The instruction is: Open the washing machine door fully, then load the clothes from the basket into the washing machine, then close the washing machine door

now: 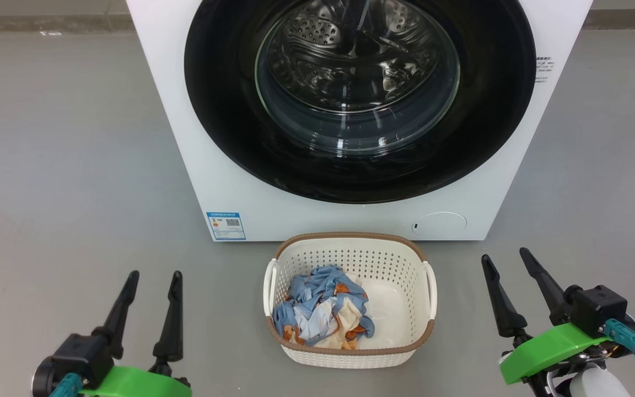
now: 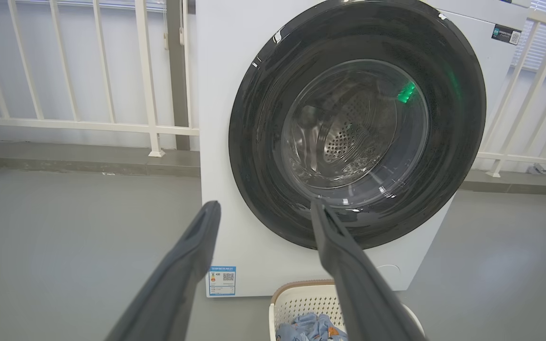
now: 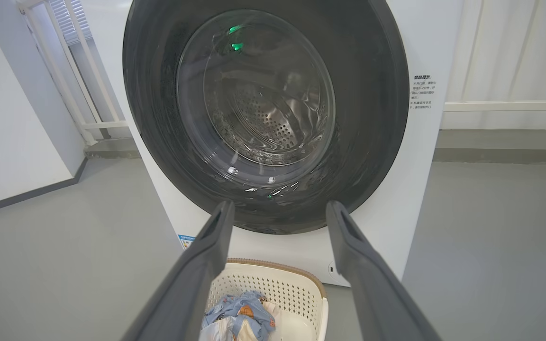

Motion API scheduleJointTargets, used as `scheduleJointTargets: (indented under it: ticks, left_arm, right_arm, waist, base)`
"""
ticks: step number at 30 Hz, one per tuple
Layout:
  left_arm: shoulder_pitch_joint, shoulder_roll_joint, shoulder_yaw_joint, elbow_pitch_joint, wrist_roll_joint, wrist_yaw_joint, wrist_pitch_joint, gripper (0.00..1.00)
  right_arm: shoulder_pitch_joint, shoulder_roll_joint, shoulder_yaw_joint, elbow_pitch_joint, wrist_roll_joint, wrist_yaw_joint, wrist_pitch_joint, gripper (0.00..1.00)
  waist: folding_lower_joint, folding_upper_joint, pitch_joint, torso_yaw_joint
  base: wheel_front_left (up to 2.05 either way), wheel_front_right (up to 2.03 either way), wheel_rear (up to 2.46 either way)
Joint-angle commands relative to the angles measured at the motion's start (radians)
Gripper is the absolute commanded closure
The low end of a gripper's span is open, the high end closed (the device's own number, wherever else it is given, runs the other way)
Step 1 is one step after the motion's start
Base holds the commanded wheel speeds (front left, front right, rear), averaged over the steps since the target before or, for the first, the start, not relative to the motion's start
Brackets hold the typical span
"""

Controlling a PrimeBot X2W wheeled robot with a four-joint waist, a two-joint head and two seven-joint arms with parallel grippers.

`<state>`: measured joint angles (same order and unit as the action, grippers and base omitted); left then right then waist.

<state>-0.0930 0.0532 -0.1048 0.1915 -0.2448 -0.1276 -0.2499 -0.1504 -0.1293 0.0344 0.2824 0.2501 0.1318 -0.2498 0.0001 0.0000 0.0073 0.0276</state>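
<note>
Clothes [image 1: 320, 309] of light blue fabric with cream and orange prints lay bunched in the left half of the basket [image 1: 350, 238]. The basket stood on the grey floor [image 1: 64, 165] just in front of the washing machine [image 1: 306, 220], below its door. The washing machine door [image 1: 224, 110] sat closed against the white front. Its glossy black ring framed a clear glass window, through which the steel perforated drum [image 1: 317, 33] showed. Low on the front, a blue sticker [image 1: 226, 225] sat to the left and a round flap [image 1: 439, 225] to the right, just behind the basket.

The left gripper [image 1: 155, 274] hovered to the left of the basket and the right gripper [image 1: 505, 255] to its right, both well apart from it. Each had its two dark fingers spread wide with nothing between them. In the left wrist view a white railing [image 2: 102, 125] ran behind the machine.
</note>
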Motion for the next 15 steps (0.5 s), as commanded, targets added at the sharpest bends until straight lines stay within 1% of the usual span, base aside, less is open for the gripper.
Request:
scheduleJointTargets:
  ticks: [1,15]
  left_arm:
    - [-0.041,0.016,0.029,-0.029,0.007,-0.003,-0.012,0.00]
    - [-0.039,0.012,0.034,-0.026,0.002,-0.003,-0.012,0.00]
  right_arm:
    - [-0.034,-0.008,0.018,-0.026,-0.006,-0.001,-0.012,0.00]
    - [-0.030,-0.003,0.020,-0.030,-0.008,-0.001,-0.012,0.00]
  waist:
    - [0.0000,0.0000,0.000,0.000]
    - [0.0000,0.0000,-0.003,0.000]
  base:
    - [0.00,0.00,0.00]
    - [0.00,0.00,0.00]
